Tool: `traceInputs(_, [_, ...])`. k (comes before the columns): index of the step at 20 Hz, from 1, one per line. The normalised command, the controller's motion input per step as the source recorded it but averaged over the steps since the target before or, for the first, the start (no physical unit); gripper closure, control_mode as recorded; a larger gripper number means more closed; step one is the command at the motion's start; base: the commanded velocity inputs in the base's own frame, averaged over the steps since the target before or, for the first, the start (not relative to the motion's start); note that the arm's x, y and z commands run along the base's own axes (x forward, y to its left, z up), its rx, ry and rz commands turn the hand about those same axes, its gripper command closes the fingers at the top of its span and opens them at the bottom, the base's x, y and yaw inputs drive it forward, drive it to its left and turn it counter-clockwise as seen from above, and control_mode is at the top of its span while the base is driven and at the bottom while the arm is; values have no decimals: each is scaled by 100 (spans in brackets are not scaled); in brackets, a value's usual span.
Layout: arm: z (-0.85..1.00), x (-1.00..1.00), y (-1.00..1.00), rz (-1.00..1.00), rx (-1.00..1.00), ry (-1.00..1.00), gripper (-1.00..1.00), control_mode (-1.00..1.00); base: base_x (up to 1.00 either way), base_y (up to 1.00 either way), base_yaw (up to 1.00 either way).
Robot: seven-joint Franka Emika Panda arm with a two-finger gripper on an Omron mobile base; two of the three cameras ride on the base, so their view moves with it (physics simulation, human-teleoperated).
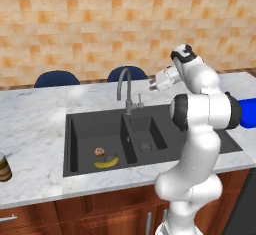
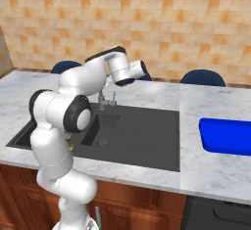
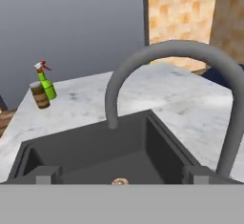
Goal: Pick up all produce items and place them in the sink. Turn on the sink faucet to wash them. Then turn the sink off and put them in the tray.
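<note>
The banana and ball lie in the sink's left basin. The gripper hovers released beside the faucet, holding nothing.

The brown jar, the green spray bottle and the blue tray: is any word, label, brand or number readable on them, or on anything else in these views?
No readable text in any view.
Brown jar: plain, no label to read.
Green spray bottle: too small to show any print.
Blue tray: plain blue, no marking.
Sink and faucet: no brand or sign.
Banana and brown ball: no sticker visible.
</note>
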Motion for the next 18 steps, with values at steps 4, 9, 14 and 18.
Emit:
traceInputs(4, [28,-84,22,-13,-4,-4,-100,-100,0,0,0])
traceInputs(9, [14,-77,24,-13,-7,0,-100,-100,0,0,0])
traceInputs(14, [1,-68,29,-15,-9,7,-100,-100,0,0,0])
traceInputs(18, [0,-58,36,-16,-8,13,-100,-100,0,0,0])
